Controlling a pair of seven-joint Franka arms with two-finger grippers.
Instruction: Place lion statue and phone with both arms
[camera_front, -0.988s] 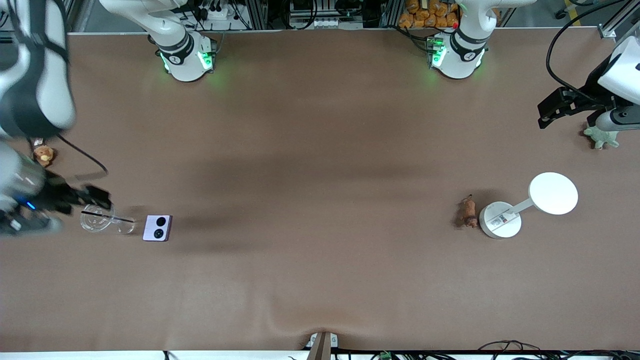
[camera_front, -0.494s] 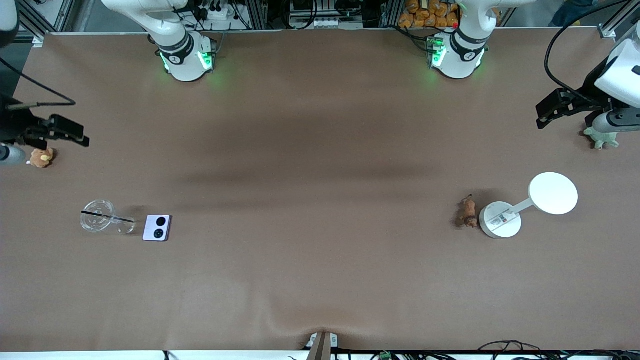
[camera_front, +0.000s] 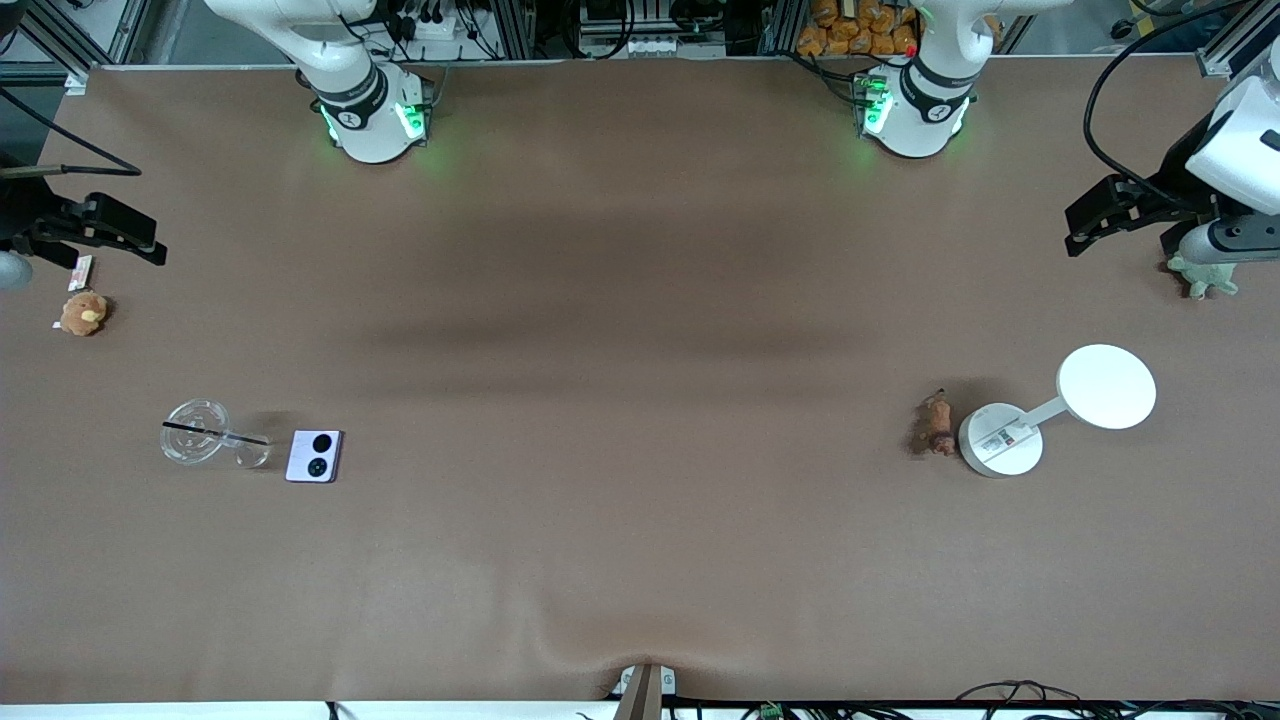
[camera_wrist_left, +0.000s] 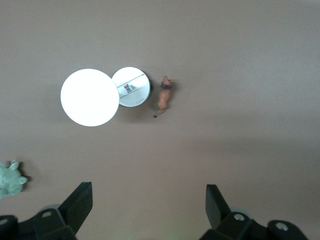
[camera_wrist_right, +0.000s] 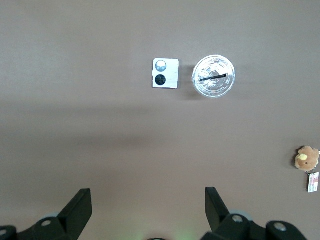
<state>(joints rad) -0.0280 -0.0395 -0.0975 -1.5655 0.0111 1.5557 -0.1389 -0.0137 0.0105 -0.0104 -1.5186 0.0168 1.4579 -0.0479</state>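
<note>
Brown cloth covers the whole table (camera_front: 640, 300), and I've got both arms up at its two ends. My left gripper (camera_wrist_left: 149, 202) is over the left arm's end of the table, close by the green plush (camera_front: 1203, 276); its wrist view shows the two black fingers (camera_wrist_left: 79, 202) spread wide with only bare cloth between them, holding nothing, touching nothing. My right gripper (camera_wrist_right: 148, 202) sits over the right arm's end, above the table near the tan plush (camera_front: 83, 312); same story there, fingers (camera_wrist_right: 79, 202) wide apart, empty, clear of everything.

Now the lion (camera_front: 937, 425): it's lying on the cloth toward the left arm's end, just beside the round base of the white lamp (camera_front: 1001, 440), on the side toward the table's middle. From the left wrist I see it as a slim orange shape with a darker head, apart from my fingers.

Phone (camera_front: 315, 455) next: flat on the cloth toward the right arm's end, its two black camera circles up, just beside the clear cup (camera_front: 197, 445) with the black straw. Right wrist view has the phone (camera_wrist_right: 165, 73) and cup (camera_wrist_right: 213, 76) side by side, well away from the fingers. Tan plush lies farther from the front camera than the cup.
</note>
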